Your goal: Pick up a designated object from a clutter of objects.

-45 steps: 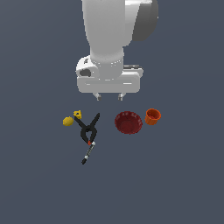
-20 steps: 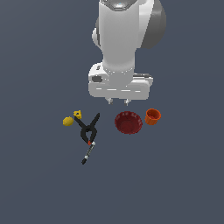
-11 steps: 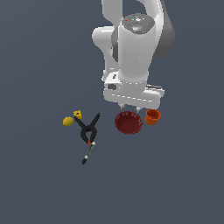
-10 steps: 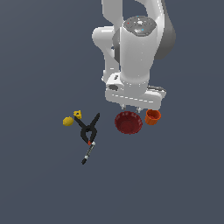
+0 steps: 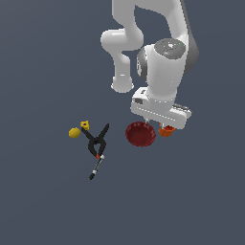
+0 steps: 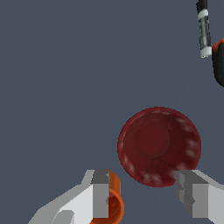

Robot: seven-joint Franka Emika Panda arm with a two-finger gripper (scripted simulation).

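The small orange cup [image 5: 167, 132] stands just to the exterior view's right of the dark-red bowl [image 5: 140, 134], partly hidden under the hand. My gripper [image 5: 165, 127] hangs low over the cup and the bowl's edge. In the wrist view the gripper [image 6: 146, 195] is open and empty. One finger [image 6: 100, 193] covers part of the cup [image 6: 115, 205], the other finger [image 6: 193, 197] is beside the bowl [image 6: 159, 146], and the bowl's rim lies between them.
A black spring clamp [image 5: 97, 142], a lemon [image 5: 74, 132], a small yellow piece [image 5: 85, 125] and a thin black marker [image 5: 95, 168] lie to the exterior view's left of the bowl. The marker [image 6: 202, 29] and clamp [image 6: 218, 62] also show in the wrist view.
The arm has swung toward the exterior view's right and come down, from above the clutter's middle to just over the cup and bowl. The objects have not moved.
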